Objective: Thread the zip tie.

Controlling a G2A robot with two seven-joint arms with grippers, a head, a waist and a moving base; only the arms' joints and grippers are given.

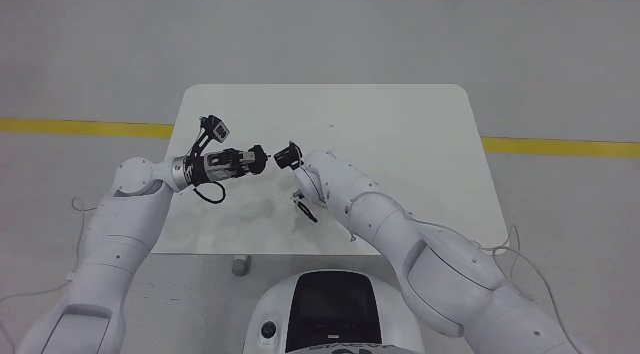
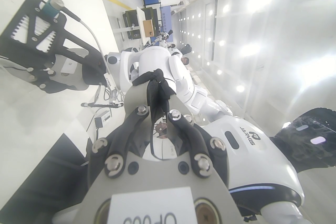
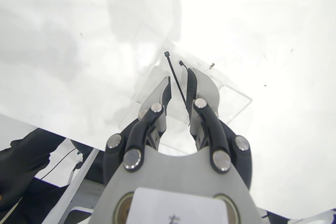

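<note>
My left gripper (image 1: 260,159) is held above the white table (image 1: 400,134), shut on a black zip tie (image 2: 157,86). The tie bunches at the fingertips, and a thin strap loops back between the fingers. Facing it closely is my right gripper (image 1: 288,156), and the black camera bracket (image 2: 34,25) of its arm is visible in the left wrist view. The right gripper (image 3: 178,88) is open and points down at a clear tray (image 3: 236,101). Two more black zip ties (image 3: 174,75) appear between its fingers. I cannot tell whether either one touches a pad.
The table's near edge (image 3: 52,131) runs close to the tray. The far and right parts of the tabletop are bare white.
</note>
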